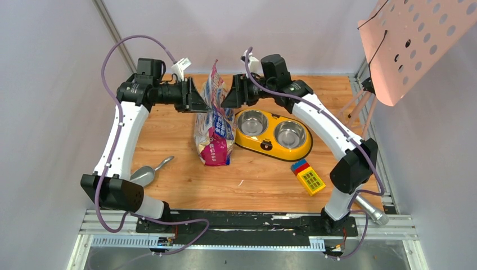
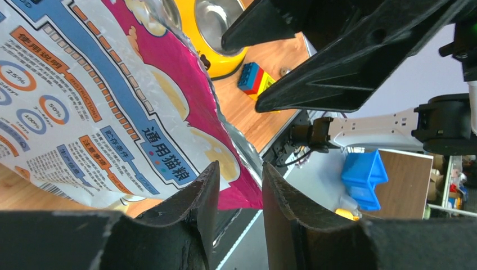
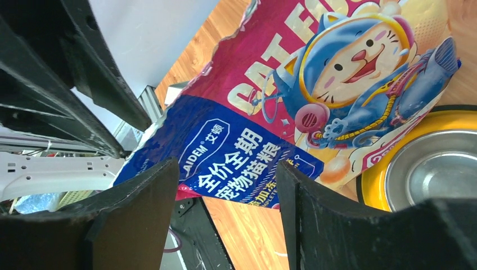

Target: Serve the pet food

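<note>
cat food bag (image 1: 214, 129) upright | left pincer (image 2: 241, 169) narrowly agape, right pincer (image 3: 226, 166) wide — flanking its top, neither clamped — likely to open it

- Glossy magenta-and-blue cat food bag (image 3: 315, 101) with a cartoon cat fills the centre and upper right.
- Yellow plastic feeder (image 3: 374, 180) holding a round steel bowl (image 3: 433, 174), lower right.
- Black right gripper (image 3: 225, 174), fingers apart, along the bottom.

Top external: high above the near edge of the surface (image 1: 169, 140), looking down and forward; bag (image 1: 214, 121) mid-frame, far off.
Left wrist: just left of the bag, facing its instruction panel, very near.
Right wrist: just right of the bag, facing its cat-printed front, very near.
Shared: all three views show the bag and the yellow feeder (image 1: 274, 135).
</note>
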